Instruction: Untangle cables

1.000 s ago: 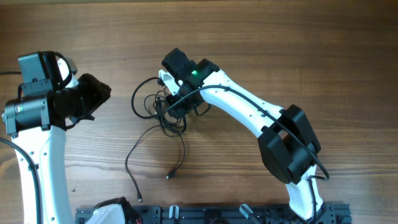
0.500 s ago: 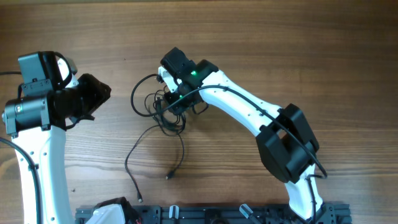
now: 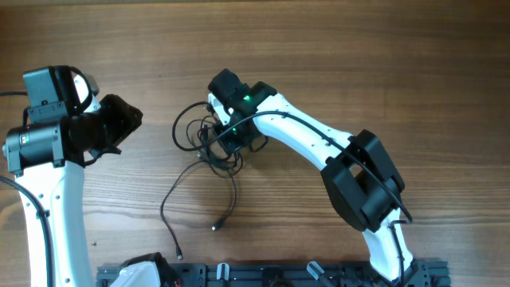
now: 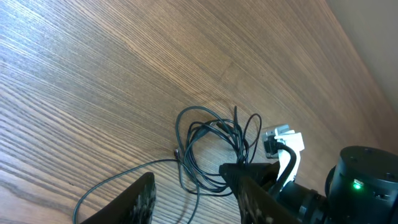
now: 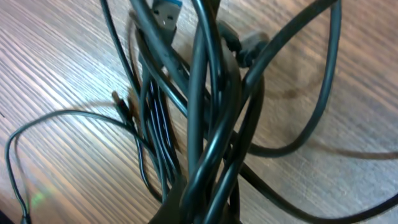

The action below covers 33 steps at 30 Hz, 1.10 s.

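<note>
Black cables (image 3: 205, 142) sit in a knotted clump near the middle of the wooden table (image 3: 358, 48), and two thin strands (image 3: 170, 209) trail out of it toward the near edge, each ending in a small plug. The right gripper (image 3: 226, 142) is down on the right side of the clump. In its wrist view the loops bunch together and run straight into its fingers (image 5: 171, 211) at the bottom of the frame, so it appears clamped on the bundle (a blue USB plug (image 5: 163, 9) pokes out at the top of that view). A green light (image 3: 249, 99) glows on the right wrist. The left gripper (image 3: 127, 119) hangs well apart from the tangle on the left side of the table. Its two fingers (image 4: 138, 198) are partly open with nothing between them, and the cables lie ahead of it on the wood.
</note>
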### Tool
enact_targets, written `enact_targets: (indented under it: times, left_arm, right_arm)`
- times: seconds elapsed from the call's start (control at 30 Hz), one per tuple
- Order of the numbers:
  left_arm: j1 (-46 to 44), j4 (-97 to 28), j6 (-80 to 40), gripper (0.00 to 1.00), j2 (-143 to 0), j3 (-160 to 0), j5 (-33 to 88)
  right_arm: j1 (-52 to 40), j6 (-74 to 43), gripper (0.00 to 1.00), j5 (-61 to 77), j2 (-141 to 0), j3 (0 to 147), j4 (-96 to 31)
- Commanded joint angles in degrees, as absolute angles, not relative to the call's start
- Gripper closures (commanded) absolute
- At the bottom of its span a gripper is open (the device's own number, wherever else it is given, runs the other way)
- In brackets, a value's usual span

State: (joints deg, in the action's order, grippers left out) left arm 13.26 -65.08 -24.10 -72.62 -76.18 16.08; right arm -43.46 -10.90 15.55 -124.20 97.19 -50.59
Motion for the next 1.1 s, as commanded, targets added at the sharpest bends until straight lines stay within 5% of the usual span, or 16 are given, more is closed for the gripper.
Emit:
enact_targets:
  times: [0.0, 0.2, 0.33, 0.43, 0.63, 0.87, 1.07]
  left_arm:
    - [13.52, -65.45, -22.94, 0.56, -71.72, -76.09, 15.57]
    - [13.50, -67.02, -22.72, 0.51, -71.72, -76.07, 19.40]
    - [13.28, -67.11, -22.74, 0.23, -71.72, -76.09, 21.63]
    - [13.23, -67.11, -22.74, 0.13, -71.72, -76.09, 21.63]
    - [13.23, -67.09, -22.72, 0.05, -71.72, -76.09, 26.20]
    - [13.23, -68.40, -21.21, 0.06, -71.72, -76.09, 26.17]
    - [13.23, -68.86, -18.59, 0.05, -71.72, -76.07, 25.96]
  right_arm:
    - [-43.53, -12.21, 0.96, 15.09, -124.25, 97.58, -53.19]
    - [-43.42, -9.76, 0.96, 14.81, -117.08, 107.42, -62.85]
    - [-43.44, -7.42, 0.96, 10.79, -107.35, 114.41, -65.39]
    - [-43.44, -1.80, 0.96, 9.61, -98.37, 114.65, -62.61]
    - [-43.44, 1.50, 0.64, 8.60, -94.30, 114.65, -63.46]
    - [-43.44, 1.04, 0.57, 8.56, -94.30, 114.17, -65.87]
    - [-43.44, -3.57, 0.31, 4.40, -94.39, 100.57, -66.48]
